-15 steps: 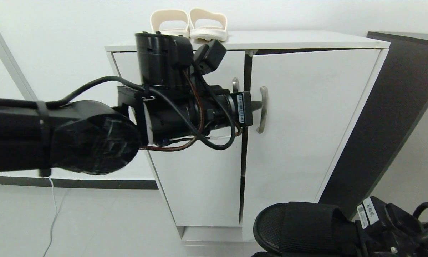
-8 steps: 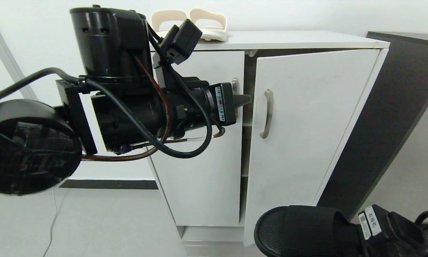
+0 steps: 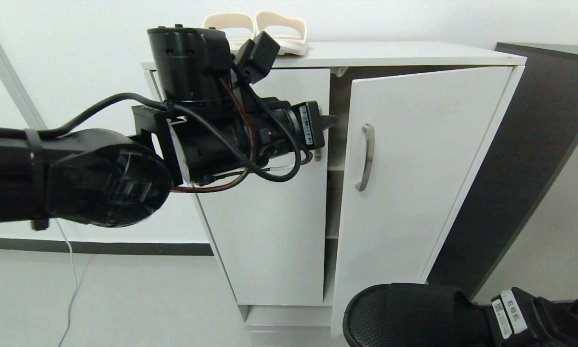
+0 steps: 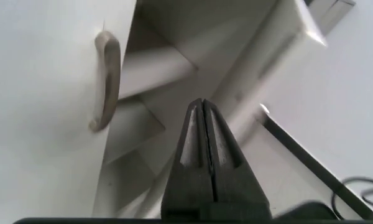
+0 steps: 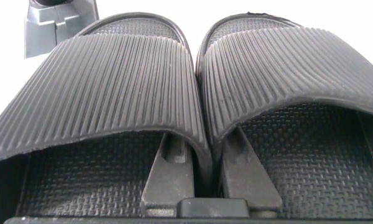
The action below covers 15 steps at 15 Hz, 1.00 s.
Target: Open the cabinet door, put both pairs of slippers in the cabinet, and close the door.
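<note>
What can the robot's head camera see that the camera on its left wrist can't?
Only the head view shows the cream slippers sitting on top of the cabinet, and the black slippers low on the robot's right side. Only the left wrist view shows up close that the left gripper has its fingers pressed shut. Both views show the open cabinet, with a shelf inside it and a metal door handle.

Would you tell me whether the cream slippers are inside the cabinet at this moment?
No, the cream slippers sit on top of the cabinet, above its closed left door.
</note>
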Tool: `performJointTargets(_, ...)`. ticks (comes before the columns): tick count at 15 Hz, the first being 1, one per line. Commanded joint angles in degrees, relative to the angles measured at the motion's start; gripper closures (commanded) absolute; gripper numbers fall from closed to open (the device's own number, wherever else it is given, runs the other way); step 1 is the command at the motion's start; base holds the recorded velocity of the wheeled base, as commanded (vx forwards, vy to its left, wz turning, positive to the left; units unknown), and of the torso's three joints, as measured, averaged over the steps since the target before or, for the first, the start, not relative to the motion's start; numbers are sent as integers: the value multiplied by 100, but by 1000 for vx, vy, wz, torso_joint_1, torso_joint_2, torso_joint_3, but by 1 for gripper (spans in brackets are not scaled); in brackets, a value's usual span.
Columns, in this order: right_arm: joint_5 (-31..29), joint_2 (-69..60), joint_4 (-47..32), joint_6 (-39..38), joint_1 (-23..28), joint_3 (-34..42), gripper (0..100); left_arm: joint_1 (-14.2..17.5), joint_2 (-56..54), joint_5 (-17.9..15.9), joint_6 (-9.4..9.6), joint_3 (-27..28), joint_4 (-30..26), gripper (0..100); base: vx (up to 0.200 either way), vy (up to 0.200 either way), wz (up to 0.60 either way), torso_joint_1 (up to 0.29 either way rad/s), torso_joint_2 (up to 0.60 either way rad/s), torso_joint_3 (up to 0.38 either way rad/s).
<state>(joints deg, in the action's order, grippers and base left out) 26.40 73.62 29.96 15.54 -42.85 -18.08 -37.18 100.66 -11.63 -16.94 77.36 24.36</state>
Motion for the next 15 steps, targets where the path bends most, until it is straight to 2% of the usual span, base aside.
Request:
performJointTargets(1,-4,3,-8,1,-4,-3,100,0,402,12,-90,332,8,100,0,0,0,0,0,0)
performJointTargets(4,-4,12,-17,1,-13,-3,100,0,666,12,-107,587,16,100,0,0,0,0,0,0)
performJointTargets(7,-4,21,-17,1,-22,-3,100,0,666,12,-116,605,25,100,0,0,0,0,0,0)
performJointTargets(11,-4,21,-17,1,-30,6,100,-158,639,3,-107,587,34,100,-200,0,0,2,5,-1)
performJointTargets(15,-4,21,-17,1,-66,32,100,-870,534,12,-81,438,113,100,-200,0,0,2,0,1)
